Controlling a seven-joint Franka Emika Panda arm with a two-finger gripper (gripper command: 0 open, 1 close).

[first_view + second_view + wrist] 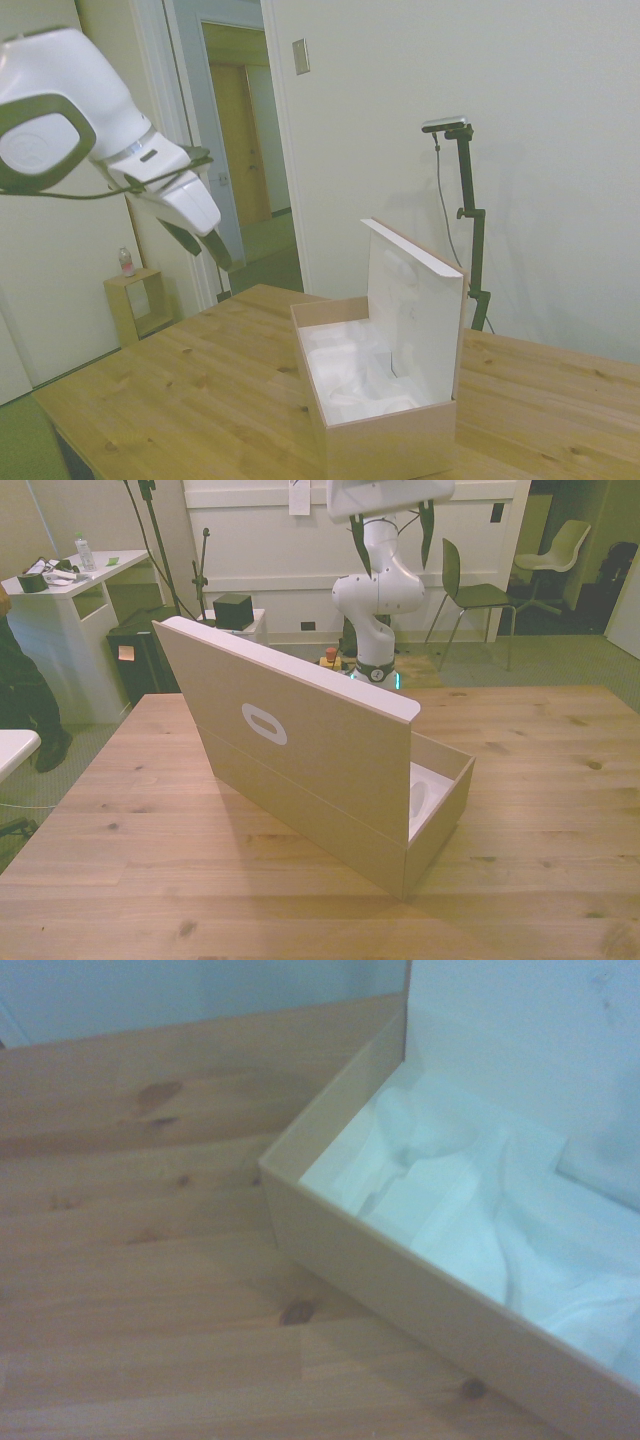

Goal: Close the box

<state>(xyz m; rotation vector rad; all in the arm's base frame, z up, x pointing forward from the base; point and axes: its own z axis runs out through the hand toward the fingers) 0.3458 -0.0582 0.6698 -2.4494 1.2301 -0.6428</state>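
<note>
Hovering high, box (pixel 375 400) wide open
Approaching; gripper (pixel 226 260) open, empty. Lid (pixel 415 300) standing upright near table (pixel 150 400) middle, needing a push from behind.

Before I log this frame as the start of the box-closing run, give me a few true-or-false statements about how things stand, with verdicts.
1. The box has its lid standing up. True.
2. The gripper is pressing on the lid. False: in the side view it hangs in the air, apart from the box and touching nothing.
3. The box's inside shows white lining. True.
4. The box rests on the floor. False: it stands on the wooden table.
5. The lid's outer face carries a white oval mark. True.
</note>
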